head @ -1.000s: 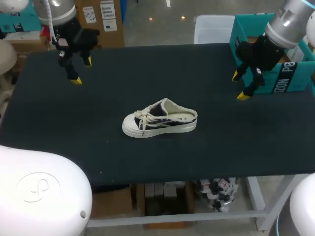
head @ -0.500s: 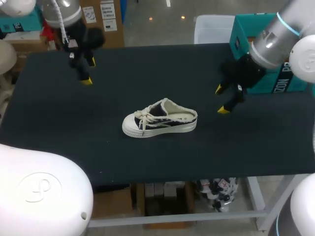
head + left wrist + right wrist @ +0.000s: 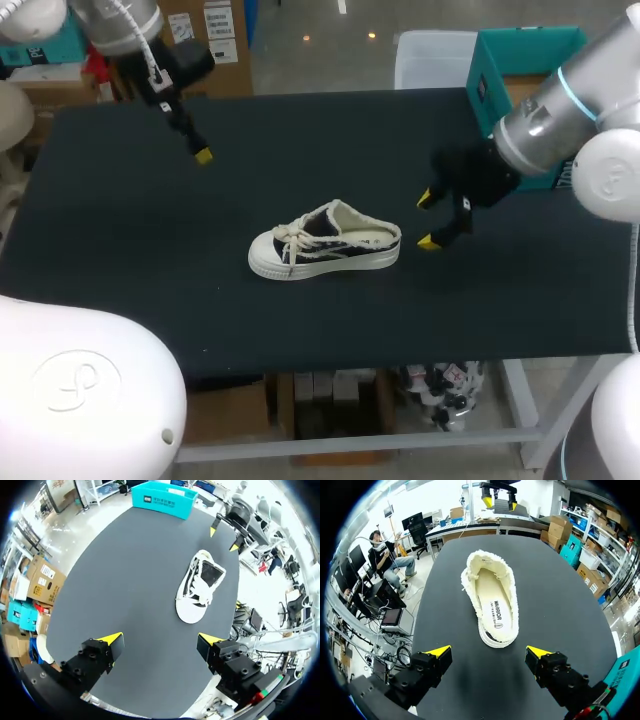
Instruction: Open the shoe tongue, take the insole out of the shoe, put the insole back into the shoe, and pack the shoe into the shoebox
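A big black table (image 3: 120, 250) fills the scene. My left arm (image 3: 120, 20) comes in from the far left corner, and my right arm (image 3: 560, 110) comes in from the right side. A blue-green shoebox (image 3: 490, 80) stands at the far right of the table, partly hidden behind the right arm. A shoe (image 3: 325, 245) lies flat on its sole in the middle of the table. It is dark with a white sole and fuzzy cream edges. Its toe points left and its open heel points right. The left gripper (image 3: 161, 642) hangs over the far left part of the table, well apart from the shoe. Its two yellow tips stand wide apart and it holds nothing. The right gripper (image 3: 426, 221) is just to the right of the shoe's heel and does not touch it. Its fingers are spread wide too, with nothing between them. The cream insole (image 3: 496, 605) lies inside the shoe, flat on the bottom. The white laces (image 3: 292, 238) sit in a loose bow near the toe.
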